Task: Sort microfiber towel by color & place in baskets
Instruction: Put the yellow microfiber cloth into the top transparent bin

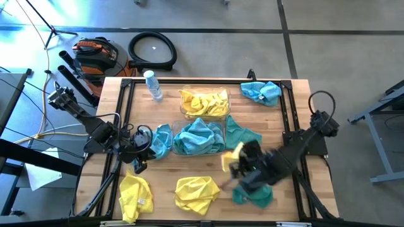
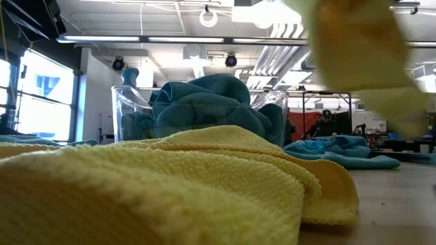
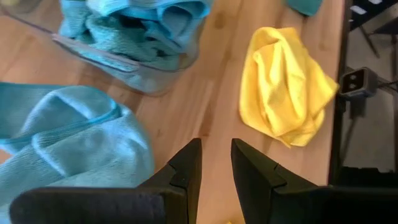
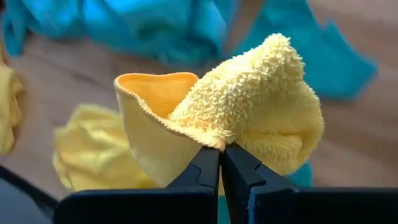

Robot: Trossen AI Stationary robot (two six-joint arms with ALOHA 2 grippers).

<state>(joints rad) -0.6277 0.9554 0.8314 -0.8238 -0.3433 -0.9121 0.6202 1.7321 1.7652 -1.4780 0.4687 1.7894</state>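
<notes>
Two clear baskets stand mid-table. The far basket [image 1: 203,104] holds yellow towels; the near basket [image 1: 199,137] is heaped with teal ones [image 2: 197,102]. My right gripper [image 1: 235,162] is shut on a small yellow towel [image 4: 249,112], which also shows in the air in the low view [image 2: 361,54]. Below it lies a teal towel [image 1: 255,194]. My left gripper [image 3: 216,165] hovers open over bare wood beside a teal towel [image 3: 68,137]. Two more yellow towels [image 1: 136,195] [image 1: 196,192] rest flat near the front edge. My right gripper pinches a gathered fold of the yellow towel [image 4: 214,142] between its two fingertips. The fingers slant down from above. The towel is lifted clear of the table and bunched, with a hemmed edge [image 4: 146,109] curling open on one side.
A clear water bottle [image 1: 153,85] stands at the far left of the table. Loose teal towels lie at the far right corner [image 1: 260,91], right of the teal basket [image 1: 243,133] and left of it [image 1: 161,140]. Black rails edge the table's sides [image 1: 291,113].
</notes>
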